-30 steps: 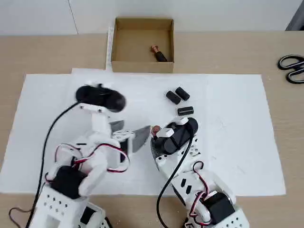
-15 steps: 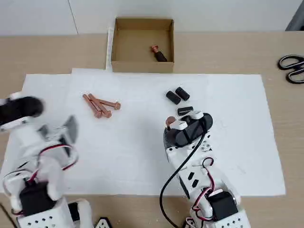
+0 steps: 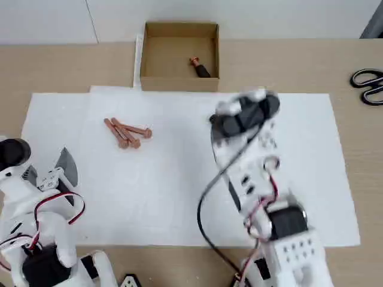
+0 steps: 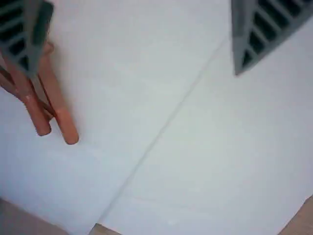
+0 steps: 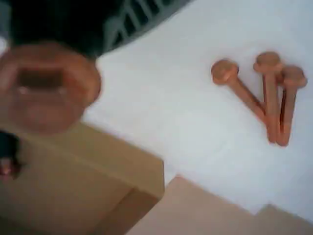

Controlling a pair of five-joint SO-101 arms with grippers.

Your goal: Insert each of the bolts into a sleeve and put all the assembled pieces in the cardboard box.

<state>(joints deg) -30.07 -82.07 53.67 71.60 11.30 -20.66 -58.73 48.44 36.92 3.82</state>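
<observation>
Three copper bolts lie in a loose bunch on the white paper; they also appear as bolts and bolts in the wrist views. My left gripper stands open and empty near the paper's left edge, short of the bolts, its jaws wide apart around bare paper. My right gripper hovers just short of the cardboard box, shut on a sleeved bolt whose copper head faces the camera. One assembled piece lies inside the box. The right arm hides the loose sleeves.
Scissors lie at the table's far right edge. The box wall stands right below the held piece in the right wrist view. Bare wooden table surrounds the paper.
My left arm has pulled back from the centre to the lower left, uncovering the three bolts. My right arm has carried the sleeved bolt up the table toward the box.
</observation>
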